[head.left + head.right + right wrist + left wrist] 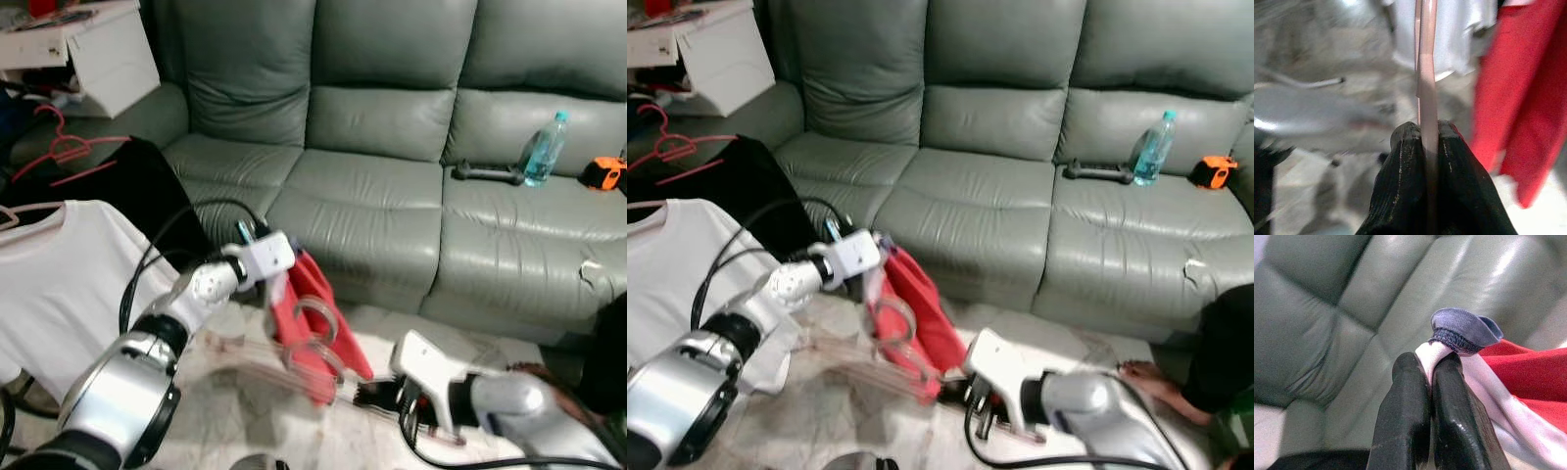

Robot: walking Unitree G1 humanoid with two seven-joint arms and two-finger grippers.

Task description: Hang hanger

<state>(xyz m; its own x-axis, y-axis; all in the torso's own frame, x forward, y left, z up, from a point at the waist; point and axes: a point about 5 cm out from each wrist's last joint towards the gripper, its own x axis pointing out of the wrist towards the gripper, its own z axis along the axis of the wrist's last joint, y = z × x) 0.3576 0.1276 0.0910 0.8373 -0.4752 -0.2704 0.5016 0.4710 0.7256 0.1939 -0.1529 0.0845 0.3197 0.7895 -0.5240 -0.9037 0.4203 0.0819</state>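
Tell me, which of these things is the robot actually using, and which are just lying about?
In use:
- red garment, pinched at its collar by the left gripper
- pale pink hanger, clamped in the right gripper

Lying about:
- water bottle, orange tool and dark handle on the sofa
- white shirt already hung
- red hanger

Even indoor light leaves soft glare on the grey sofa (392, 147) cushions, the head views are fairly sharp except for motion blur around the red shirt (309, 323), and both wrist views look blurred behind.
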